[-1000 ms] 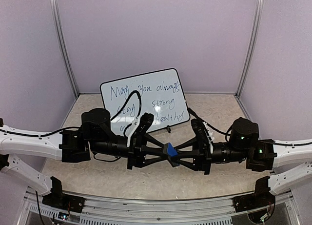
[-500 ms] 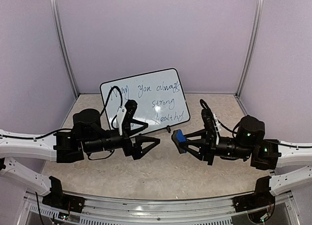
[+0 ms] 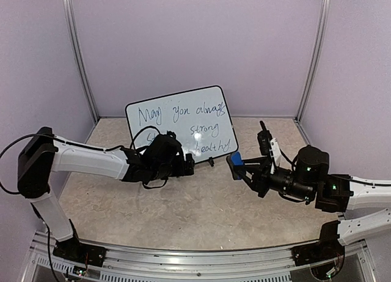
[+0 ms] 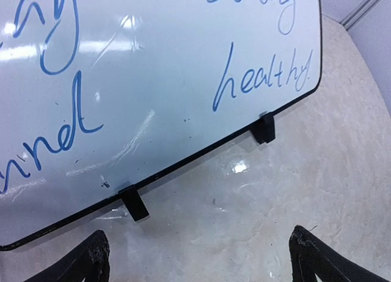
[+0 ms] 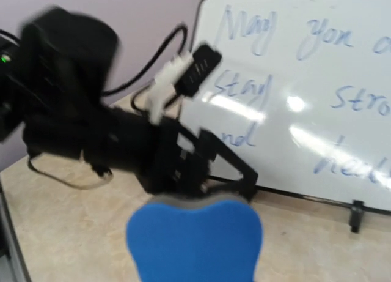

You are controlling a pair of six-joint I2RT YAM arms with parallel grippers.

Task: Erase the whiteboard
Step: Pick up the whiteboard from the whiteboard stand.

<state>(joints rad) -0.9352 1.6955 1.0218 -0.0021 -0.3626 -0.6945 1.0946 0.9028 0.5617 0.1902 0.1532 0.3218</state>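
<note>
White and glossy with a thin black rim, the whiteboard (image 3: 180, 126) stands at the far middle of the table (image 3: 201, 215), tilted back on two small black feet (image 4: 134, 204). Blue handwriting (image 3: 183, 115) covers most of it.

The left gripper (image 3: 186, 163) sits just on the near side of the board's lower edge, close to it but not touching. Its jaws are spread wide with nothing between them. The right gripper (image 3: 235, 166) is just off the board's lower right corner, on the near side and apart from it. It is clamped on a blue eraser (image 3: 234, 161), which sticks out towards the left.

Seen from above, the left arm (image 3: 85, 159) covers the board's lower left part, so some of the writing and one foot are hidden. The left wrist camera shows that part plainly: the bottom rim, both feet on the speckled table, and the words "healthy" and "strong" above them. The tips of the two fingers (image 4: 91, 257) show at the bottom corners, far apart, with bare table between them.

The right wrist camera shows the blue face of the eraser up close, with a grey layer behind it. It also shows the left arm's black wrist in front of the board's left half. That view is blurred, and the right gripper's own fingers cannot be made out in it.
</note>
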